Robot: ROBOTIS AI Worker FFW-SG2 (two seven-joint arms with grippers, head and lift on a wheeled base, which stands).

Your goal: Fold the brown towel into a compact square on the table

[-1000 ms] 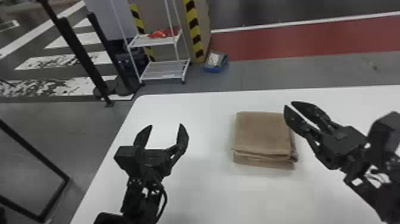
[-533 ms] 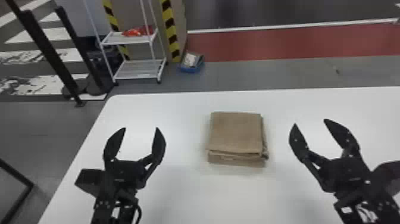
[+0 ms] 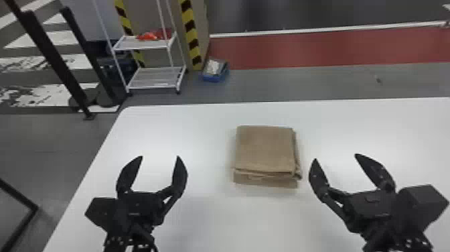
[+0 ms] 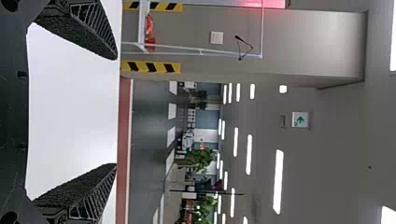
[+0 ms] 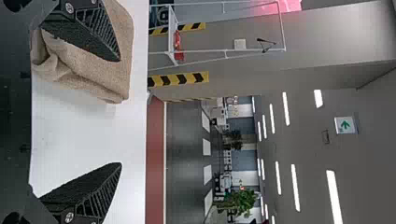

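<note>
While towel lies between | left gripper, right gripper point forward | fingers spread wide

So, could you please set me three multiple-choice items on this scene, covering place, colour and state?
1. Where is the brown towel, relative to the left gripper and right gripper?
A) Left of both
B) Between them, side to side
C) Right of both

2. What colour is the table?
A) Red
B) Black
C) White

3. How is the right gripper?
A) Open, empty
B) Shut on the towel
C) Shut, empty

1 B: a gripper shows on either side.
2 C: its bare top is white.
3 A: its fingers stand apart, holding nothing.
</note>
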